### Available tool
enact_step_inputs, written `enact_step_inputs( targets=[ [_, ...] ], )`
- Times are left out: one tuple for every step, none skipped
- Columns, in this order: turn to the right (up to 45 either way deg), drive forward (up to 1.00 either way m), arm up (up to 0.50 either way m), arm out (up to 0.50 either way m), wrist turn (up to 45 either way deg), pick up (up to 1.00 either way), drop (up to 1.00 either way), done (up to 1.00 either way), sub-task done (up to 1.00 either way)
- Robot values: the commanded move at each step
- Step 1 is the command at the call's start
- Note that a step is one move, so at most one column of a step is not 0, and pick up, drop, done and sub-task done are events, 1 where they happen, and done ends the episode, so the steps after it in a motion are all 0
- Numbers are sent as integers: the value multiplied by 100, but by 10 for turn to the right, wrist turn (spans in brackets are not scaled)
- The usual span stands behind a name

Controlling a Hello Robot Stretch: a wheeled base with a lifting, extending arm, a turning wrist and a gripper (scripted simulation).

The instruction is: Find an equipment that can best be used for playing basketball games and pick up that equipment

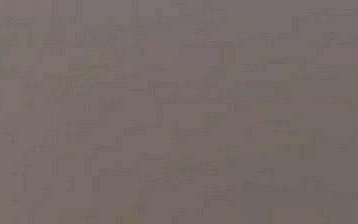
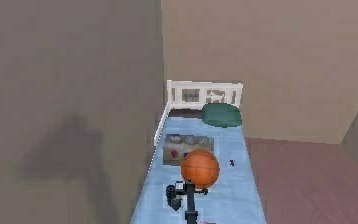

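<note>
Basketball (image 2: 200,167) at the arm's far end, above a blue bed (image 2: 242,195).

In the arm side view the orange basketball shows just above the dark arm (image 2: 192,210), with the gripper (image 2: 174,193) just to its left; whether the ball rests on the bed or is held cannot be told, nor how the fingers (image 2: 171,188) stand. Farther up the bed lie a flat patterned thing (image 2: 182,150), a small dark thing (image 2: 234,160) and a green pillow (image 2: 223,115) by the white headboard (image 2: 202,92). A brown wall (image 2: 67,90) runs along the bed's left, and reddish floor (image 2: 312,180) lies to its right. The forward view faces a plain grey-brown wall (image 1: 179,112).
</note>
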Motion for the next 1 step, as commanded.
enact_step_inputs(
  targets=[
    [0, 0, 0, 0, 0, 100, 0, 0, 0]
  ],
)
